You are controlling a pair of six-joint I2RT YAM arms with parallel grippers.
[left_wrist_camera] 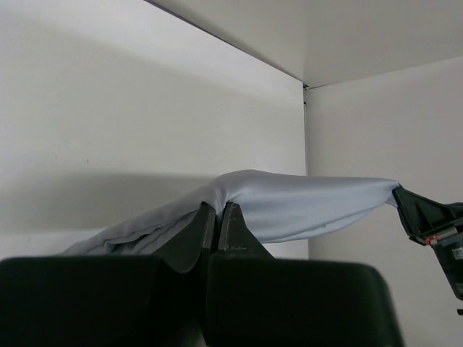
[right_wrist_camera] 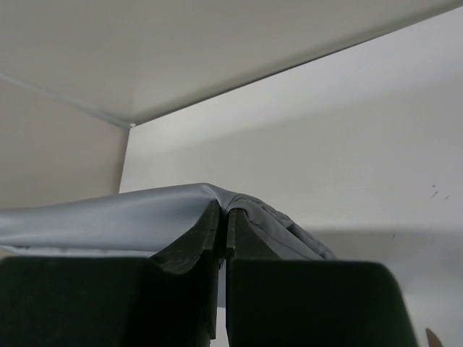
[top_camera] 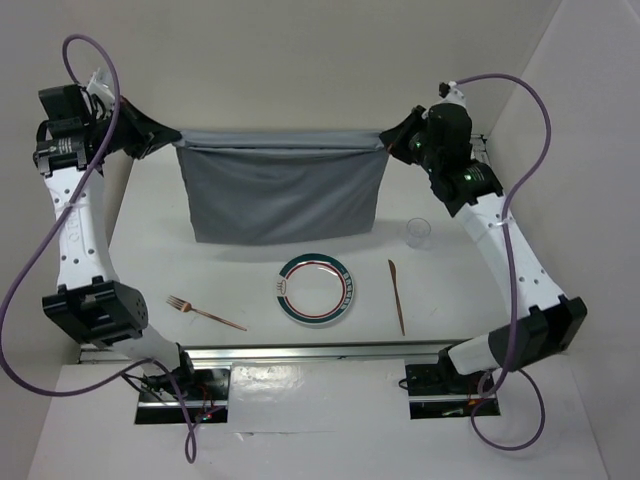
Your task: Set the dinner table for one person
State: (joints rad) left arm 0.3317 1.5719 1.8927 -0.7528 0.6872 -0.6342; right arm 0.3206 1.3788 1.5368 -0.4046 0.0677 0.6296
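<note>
Top view: the white desk (top_camera: 150,250) fills the middle of the scene, with my two arms rising from its near edge. My left hand (top_camera: 165,140) is up at 10 o'clock and my right hand (top_camera: 395,140) at 2 o'clock. Each is pinched tight on an upper corner of a grey cloth (top_camera: 280,195). The cloth is stretched between them and hangs down like a curtain at 12 o'clock; I cannot tell whether its lower edge touches the desk. At 6 o'clock from the cloth, a round plate (top_camera: 316,290) with a dark green rim lies flat on the desk. A fork (top_camera: 205,312) lies at 9 o'clock from the plate, well apart from it and angled. A knife (top_camera: 397,296) lies at 3 o'clock from the plate, near it. A clear glass (top_camera: 419,232) stands upright at 2 o'clock from the plate.

Left wrist view: my left hand's dark fingers (left_wrist_camera: 195,238) are pressed together with a fold of cloth caught between their tips. The cloth runs off toward 3 o'clock, where my right hand grips its far corner.

Right wrist view: my right hand's fingers (right_wrist_camera: 192,242) are likewise closed on the cloth, which trails away toward 9 o'clock.
</note>
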